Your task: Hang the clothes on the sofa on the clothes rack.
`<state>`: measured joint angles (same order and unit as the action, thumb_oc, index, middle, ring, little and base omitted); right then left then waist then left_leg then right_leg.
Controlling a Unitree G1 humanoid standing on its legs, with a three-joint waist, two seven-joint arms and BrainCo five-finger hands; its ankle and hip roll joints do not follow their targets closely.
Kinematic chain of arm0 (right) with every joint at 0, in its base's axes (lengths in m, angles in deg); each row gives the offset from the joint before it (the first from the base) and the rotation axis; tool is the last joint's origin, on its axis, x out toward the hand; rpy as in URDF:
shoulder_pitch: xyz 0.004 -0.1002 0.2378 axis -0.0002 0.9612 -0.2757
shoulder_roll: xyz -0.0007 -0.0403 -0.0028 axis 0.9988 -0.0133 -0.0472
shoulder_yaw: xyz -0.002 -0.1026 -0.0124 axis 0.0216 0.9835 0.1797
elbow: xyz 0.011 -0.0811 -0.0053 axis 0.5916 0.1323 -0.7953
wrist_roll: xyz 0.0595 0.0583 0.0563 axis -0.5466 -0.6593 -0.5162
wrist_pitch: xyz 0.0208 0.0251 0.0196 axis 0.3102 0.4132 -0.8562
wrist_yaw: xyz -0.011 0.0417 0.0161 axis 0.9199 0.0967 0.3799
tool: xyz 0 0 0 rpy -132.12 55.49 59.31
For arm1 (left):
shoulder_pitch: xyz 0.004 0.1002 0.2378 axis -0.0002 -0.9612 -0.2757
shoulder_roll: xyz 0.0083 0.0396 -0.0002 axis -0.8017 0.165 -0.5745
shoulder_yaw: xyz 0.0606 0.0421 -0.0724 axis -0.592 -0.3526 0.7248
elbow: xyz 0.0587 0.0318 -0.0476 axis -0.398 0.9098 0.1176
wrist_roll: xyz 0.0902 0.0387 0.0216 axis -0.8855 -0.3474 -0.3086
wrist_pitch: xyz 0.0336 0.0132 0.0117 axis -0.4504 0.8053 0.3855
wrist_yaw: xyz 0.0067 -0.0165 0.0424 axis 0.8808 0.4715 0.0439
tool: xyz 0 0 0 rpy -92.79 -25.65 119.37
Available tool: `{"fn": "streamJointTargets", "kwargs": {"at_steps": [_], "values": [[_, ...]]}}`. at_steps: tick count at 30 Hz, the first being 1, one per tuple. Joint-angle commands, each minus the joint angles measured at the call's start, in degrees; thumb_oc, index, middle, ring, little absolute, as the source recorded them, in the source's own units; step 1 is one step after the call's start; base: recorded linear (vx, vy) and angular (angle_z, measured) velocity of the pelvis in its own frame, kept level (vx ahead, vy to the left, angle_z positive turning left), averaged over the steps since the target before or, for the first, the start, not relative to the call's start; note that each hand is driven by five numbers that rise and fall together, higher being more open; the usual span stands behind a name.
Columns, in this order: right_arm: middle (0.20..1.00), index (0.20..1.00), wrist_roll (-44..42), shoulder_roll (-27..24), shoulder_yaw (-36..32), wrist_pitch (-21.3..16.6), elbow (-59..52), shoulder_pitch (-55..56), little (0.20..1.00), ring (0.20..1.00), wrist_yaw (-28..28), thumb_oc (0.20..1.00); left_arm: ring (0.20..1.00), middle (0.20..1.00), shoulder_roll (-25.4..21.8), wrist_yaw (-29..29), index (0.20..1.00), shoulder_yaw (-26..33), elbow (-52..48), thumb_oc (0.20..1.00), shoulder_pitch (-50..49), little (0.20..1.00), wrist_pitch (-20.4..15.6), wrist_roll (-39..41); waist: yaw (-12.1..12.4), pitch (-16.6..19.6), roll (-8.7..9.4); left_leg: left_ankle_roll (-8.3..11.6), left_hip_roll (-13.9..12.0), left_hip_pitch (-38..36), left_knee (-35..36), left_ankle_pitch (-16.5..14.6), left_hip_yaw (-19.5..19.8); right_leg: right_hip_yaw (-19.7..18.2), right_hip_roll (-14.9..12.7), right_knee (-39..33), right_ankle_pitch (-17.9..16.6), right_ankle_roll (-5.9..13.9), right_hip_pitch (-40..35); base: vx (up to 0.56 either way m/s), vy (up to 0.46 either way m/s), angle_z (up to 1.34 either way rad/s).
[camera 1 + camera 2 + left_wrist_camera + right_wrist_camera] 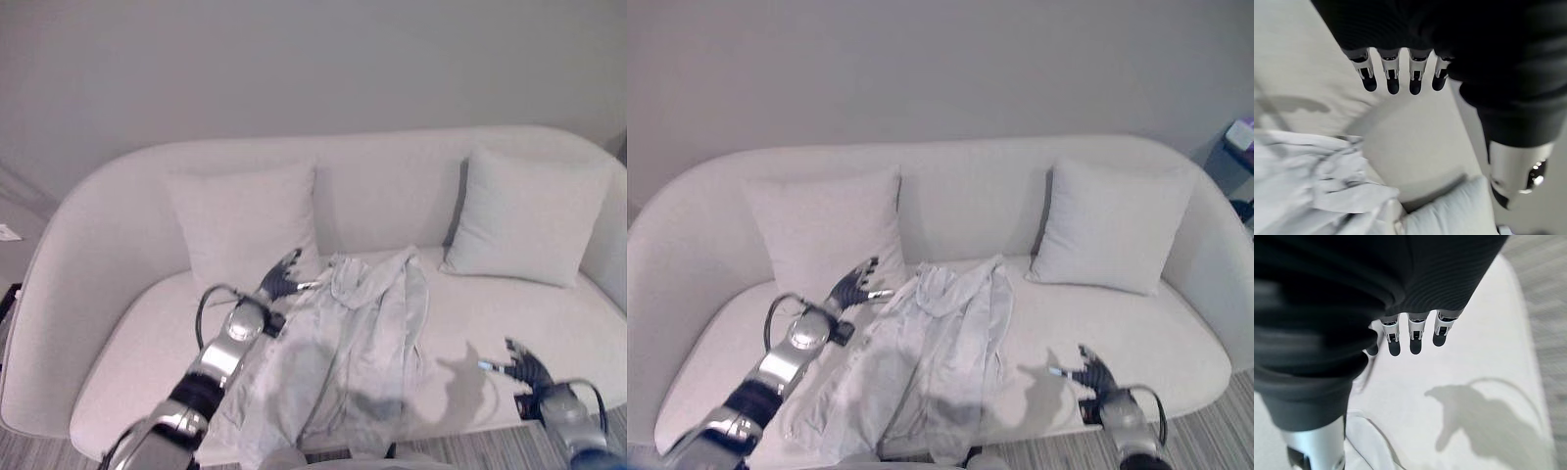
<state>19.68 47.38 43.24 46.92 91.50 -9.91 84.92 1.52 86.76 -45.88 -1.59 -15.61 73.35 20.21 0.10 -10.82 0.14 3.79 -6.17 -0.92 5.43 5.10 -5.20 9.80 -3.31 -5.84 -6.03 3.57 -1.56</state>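
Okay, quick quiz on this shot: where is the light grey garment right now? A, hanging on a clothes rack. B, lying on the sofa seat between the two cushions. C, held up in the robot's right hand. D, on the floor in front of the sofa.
B: the garment lies spread on the sofa seat between the left cushion and the right cushion, with the left hand open beside it and the right hand open, apart from it.

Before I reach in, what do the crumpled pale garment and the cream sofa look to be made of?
The pale grey crumpled garment looks like thin woven cloth, matte: it lies in soft folds and creases. The cream curved sofa seems upholstered in smooth, matte fabric, evenly taut; the weave is too fine to tell.
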Motion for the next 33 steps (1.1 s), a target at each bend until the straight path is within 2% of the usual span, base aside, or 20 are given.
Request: {"fn": "streamJointTargets", "kwargs": {"at_steps": [1, 2, 3, 5, 6, 7, 9, 10, 18, 28, 33], "values": [[1.000, 1.000, -2.19, -4.61, 2.41, -1.60, 5.34, -13.06, 1.000, 1.000, 3.39, 1.000, 1.000, 1.000, 0.47, -1.94, 1.000, -5.05, 5.44, 1.000, 11.26, 1.000, -1.79, -2.40, 0.80, -6.17, -2.81, 0.45, -1.78, -3.01, -0.43, -2.96, -1.07, 0.23, -2.62, 0.84, 2.00, -0.23, 0.79, -0.08, -0.035, 0.02], [1.000, 1.000, -2.20, -4.61, 2.43, -1.63, 5.42, -13.19, 1.000, 1.000, 3.39, 1.000, 1.000, 1.000, 0.47, -1.95, 1.000, -5.03, 5.52, 1.000, 11.37, 1.000, -1.83, -2.39, 0.77, -6.29, -2.82, 0.45, -1.78, -3.05, -0.43, -2.96, -1.06, 0.24, -2.62, 0.84, 1.99, -0.24, 0.75, -0.13, -0.041, 0.10], [1.000, 1.000, -2.15, -6.45, 3.96, -1.33, 6.81, -17.80, 1.000, 1.000, 4.25, 1.000, 1.000, 1.000, -0.75, -2.20, 1.000, -6.63, 7.05, 1.000, 14.48, 1.000, -1.66, -2.88, 0.70, -9.37, -3.54, 0.67, -1.91, -1.92, -0.43, -2.54, -0.74, 0.13, -2.65, 0.84, 1.83, -0.33, 1.77, -0.12, -0.033, 0.11], [1.000, 1.000, -2.38, -7.53, 4.65, -1.37, 7.87, -20.13, 1.000, 1.000, 4.72, 1.000, 1.000, 1.000, -1.14, -2.37, 1.000, -7.20, 8.14, 1.000, 16.00, 1.000, -1.75, -2.89, 0.53, -10.69, -3.86, 0.80, -1.97, -1.45, -0.43, -2.35, -0.59, 0.10, -2.75, 0.84, 1.65, -0.39, 2.17, -0.11, -0.031, 0.06], [1.000, 1.000, -2.54, -9.35, 5.95, -1.26, 9.76, -24.12, 1.000, 1.000, 5.68, 1.000, 1.000, 1.000, -1.79, -2.73, 1.000, -8.24, 9.76, 1.000, 18.30, 1.000, -1.58, -3.13, 0.55, -13.16, -4.47, 1.00, -2.01, -0.39, -0.43, -2.12, -0.33, 0.06, -2.94, 0.84, 1.54, -0.50, 3.13, -0.06, -0.020, 0.04], [1.000, 1.000, -2.56, -9.36, 6.02, -1.29, 9.83, -24.25, 1.000, 1.000, 5.67, 1.000, 1.000, 1.000, -1.79, -2.73, 1.000, -8.20, 9.80, 1.000, 18.36, 1.000, -1.60, -3.12, 0.50, -13.23, -4.49, 1.00, -2.01, -0.39, -0.43, -2.11, -0.32, 0.07, -2.94, 0.84, 1.53, -0.50, 3.11, -0.13, -0.028, 0.09], [1.000, 1.000, -2.69, -11.88, 9.26, -1.18, 12.87, -30.87, 1.000, 1.000, 6.98, 1.000, 1.000, 1.000, -2.74, -3.67, 1.000, -8.61, 11.93, 1.000, 21.36, 1.000, -1.46, -3.05, 0.37, -17.67, -5.44, 1.21, -2.07, 1.57, -0.43, -1.54, 0.45, -0.59, -3.14, 0.84, 0.85, -0.55, 5.12, -0.17, -0.017, 0.15], [1.000, 1.000, -2.66, -12.56, 10.11, -1.21, 13.55, -32.54, 1.000, 1.000, 7.30, 1.000, 1.000, 1.000, -3.18, -3.96, 1.000, -8.48, 12.38, 1.000, 21.86, 1.000, -1.40, -3.16, 0.40, -18.71, -5.60, 1.27, -2.13, 2.12, -0.43, -1.36, 0.61, -0.72, -3.15, 0.84, 0.76, -0.58, 5.57, -0.14, -0.019, 0.09], [1.000, 1.000, -3.35, -14.98, 12.79, -1.66, 13.35, -37.80, 1.000, 1.000, 9.47, 1.000, 1.000, 1.000, -6.04, -6.90, 1.000, -7.85, 17.86, 1.000, 24.38, 1.000, -1.38, -3.87, 0.88, -18.98, -5.48, 2.23, -2.81, 11.00, -0.43, -0.46, 1.56, -1.52, -3.81, 0.84, 0.03, -0.82, 14.25, -0.06, -0.025, 0.01], [1.000, 1.000, -3.10, -15.96, 16.77, -2.01, 10.01, -43.65, 1.000, 1.000, 10.82, 1.000, 1.000, 1.000, -8.89, -10.33, 1.000, -8.59, 25.16, 1.000, 30.19, 1.000, -1.83, -3.77, 1.04, -18.98, -4.57, 2.84, -2.81, 16.93, -0.43, -0.15, 2.87, -2.10, -4.74, 0.84, -0.68, -1.03, 20.10, -0.02, -0.005, 0.00], [1.000, 1.000, -2.80, -15.49, 20.22, -1.67, 9.48, -48.39, 1.000, 1.000, 11.41, 1.000, 1.000, 1.000, -11.34, -11.01, 1.000, -12.82, 26.58, 1.000, 35.09, 1.000, -2.04, -5.23, 1.39, -18.98, -3.86, 3.14, -2.81, 20.52, -0.43, 0.11, 3.51, -2.11, -5.14, 0.84, -0.96, -1.06, 23.70, -0.01, -0.008, 0.00]]}}
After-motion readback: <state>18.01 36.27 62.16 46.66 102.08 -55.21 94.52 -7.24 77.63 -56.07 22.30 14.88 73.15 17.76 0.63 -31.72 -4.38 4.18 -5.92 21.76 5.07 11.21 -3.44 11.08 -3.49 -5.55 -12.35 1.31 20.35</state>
